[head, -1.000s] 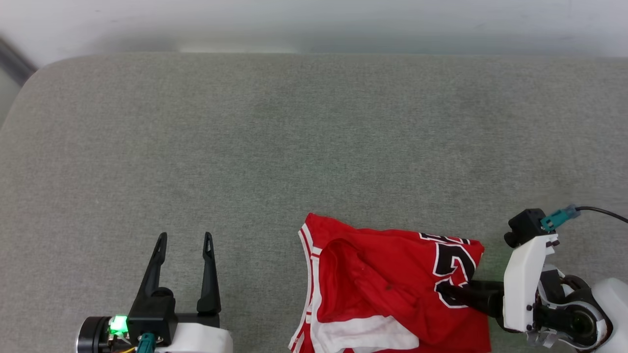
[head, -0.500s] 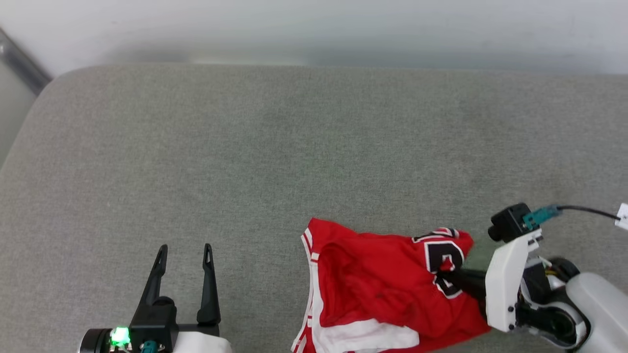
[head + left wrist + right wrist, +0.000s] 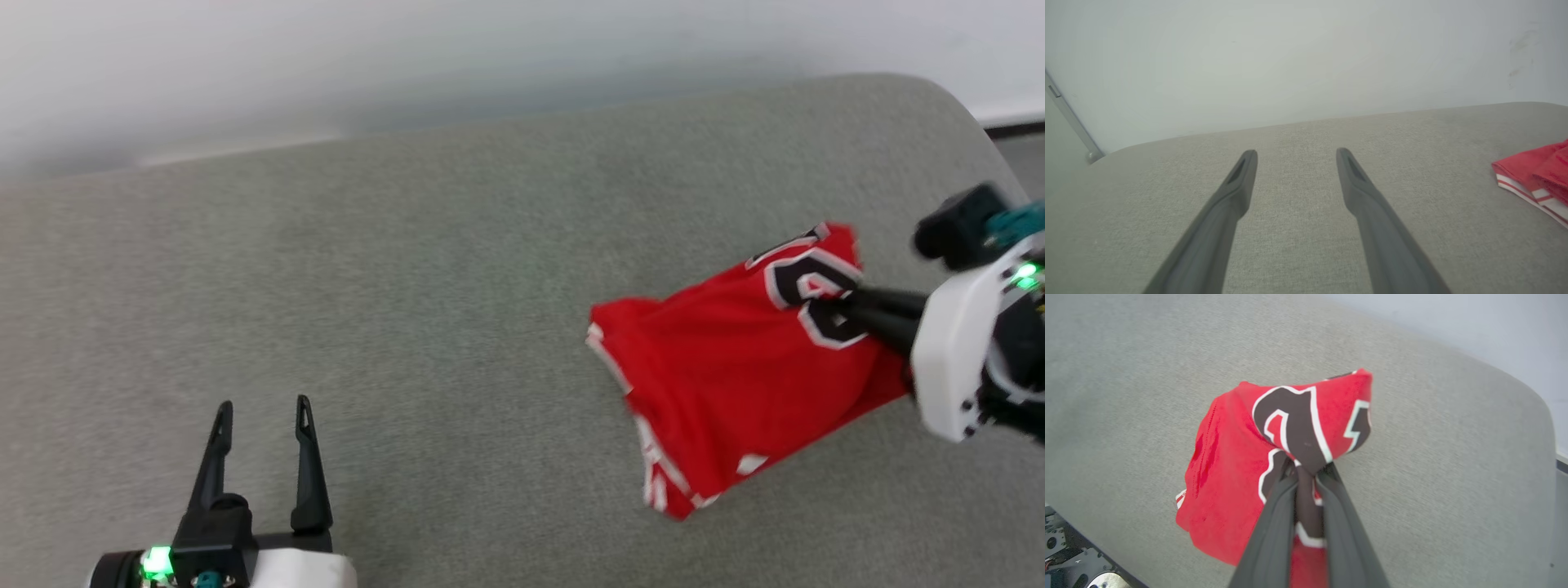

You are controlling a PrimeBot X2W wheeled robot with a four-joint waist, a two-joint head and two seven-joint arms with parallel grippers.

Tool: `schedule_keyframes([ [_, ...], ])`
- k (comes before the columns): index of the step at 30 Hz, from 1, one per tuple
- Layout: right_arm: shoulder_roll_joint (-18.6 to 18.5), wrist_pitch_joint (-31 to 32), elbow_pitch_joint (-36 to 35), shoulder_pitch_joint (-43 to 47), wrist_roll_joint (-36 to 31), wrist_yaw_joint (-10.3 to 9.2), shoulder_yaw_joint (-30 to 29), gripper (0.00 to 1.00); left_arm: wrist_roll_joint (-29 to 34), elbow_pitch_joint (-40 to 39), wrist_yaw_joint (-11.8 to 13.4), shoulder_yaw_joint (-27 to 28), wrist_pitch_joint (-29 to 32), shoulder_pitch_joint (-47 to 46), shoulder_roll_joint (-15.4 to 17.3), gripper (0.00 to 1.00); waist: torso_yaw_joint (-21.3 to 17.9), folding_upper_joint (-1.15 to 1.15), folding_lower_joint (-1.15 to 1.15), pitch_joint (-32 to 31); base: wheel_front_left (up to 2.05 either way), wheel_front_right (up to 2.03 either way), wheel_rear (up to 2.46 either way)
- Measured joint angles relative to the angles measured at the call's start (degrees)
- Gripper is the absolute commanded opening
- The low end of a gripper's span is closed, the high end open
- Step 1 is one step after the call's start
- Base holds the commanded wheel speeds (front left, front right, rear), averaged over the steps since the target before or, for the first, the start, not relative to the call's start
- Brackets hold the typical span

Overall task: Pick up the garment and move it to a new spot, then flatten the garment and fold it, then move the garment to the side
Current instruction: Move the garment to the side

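Garment point(image 3: 735, 367) now partly bunched, raised by clamped right tool point(image 3: 845, 300); possibly touching cushion point(image 3: 408, 286).

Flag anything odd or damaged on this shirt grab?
No tear or spill visible. The garment is bunched and pinched at its printed number by the right gripper, the rest hanging in a fairly smooth, folded packet. Darker blotches on the red fabric in the right wrist view could be stains or shadow.

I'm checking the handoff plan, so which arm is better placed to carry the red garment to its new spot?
Right, probably: the right pincer is shut on the garment at its black number. The left pincer stands open, apart from the cloth.
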Motion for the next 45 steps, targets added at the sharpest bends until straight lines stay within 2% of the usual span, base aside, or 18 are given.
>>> schedule_keyframes([
  [6, -3.76, -1.37, 6.09, -4.37, -3.85, 0.00, -2.19, 0.00, 0.78, -1.16, -0.40, 0.55, 0.00, -2.58, 1.34, 1.00, -4.10, 0.00, 0.00, 4.87, 0.00, 0.00, 0.00],
  [12, -5.94, -3.71, 16.02, -8.90, -9.24, 0.00, -3.79, 0.00, 1.88, -2.88, -0.51, 0.34, 0.00, -5.50, 2.79, 1.00, -6.62, 0.00, 0.00, 10.95, 0.00, 0.00, 0.00],
  [21, -4.82, -7.77, 33.88, -15.67, -14.49, 0.01, -9.33, 0.00, 2.83, -5.89, -0.02, -1.24, 0.00, -8.32, 4.82, 1.00, -7.87, 0.00, 0.01, 19.16, 0.00, 0.00, 0.00],
  [27, 0.36, -10.47, 42.77, -16.84, -16.79, 0.01, -11.67, 0.00, 2.72, -6.82, 0.54, -1.88, 0.00, -9.75, 5.35, 1.00, -7.49, 0.00, 0.01, 22.28, 0.00, 0.00, 0.00],
  [28, 1.27, -11.37, 44.12, -16.99, -17.39, 0.02, -12.13, 0.47, 2.56, -6.78, 0.58, -1.98, 0.00, -9.86, 5.36, 1.00, -7.32, 0.00, 0.01, 22.26, 0.00, 0.00, 0.00],
  [29, 1.79, -12.70, 45.17, -17.35, -18.68, 0.02, -12.33, 1.00, 2.37, -6.66, 0.79, -2.05, 0.00, -9.86, 5.36, 1.00, -7.19, 0.00, 0.02, 22.02, 0.00, 0.00, 0.00],
  [33, 2.53, -18.67, 49.36, -19.76, -24.98, 0.01, -13.74, 1.00, 1.88, -5.95, 1.47, -2.42, 0.00, -9.74, 5.14, 1.00, -6.72, 0.00, 0.01, 19.95, 0.00, 0.00, 0.00],
  [38, 4.44, -29.97, 51.56, -22.27, -33.52, 0.01, -16.71, 1.00, 1.16, -5.17, 2.16, -2.67, 0.00, -7.49, 4.45, 1.00, -5.90, 0.00, 0.01, 15.92, 0.00, 0.00, 0.00],
  [42, 7.80, -39.21, 51.28, -22.60, -38.47, 0.01, -20.48, 1.00, 0.51, -5.01, 3.10, -2.64, 0.00, -5.37, 3.43, 1.00, -5.02, 0.00, 0.01, 12.41, 0.00, 0.00, 0.00],
  [45, 11.39, -42.68, 49.87, -22.58, -42.36, 0.01, -24.40, 1.00, 0.10, -4.77, 3.54, -2.43, 0.00, -3.56, 3.00, 1.00, -4.39, 0.00, 0.00, 9.92, 0.00, 0.00, 0.00],
])
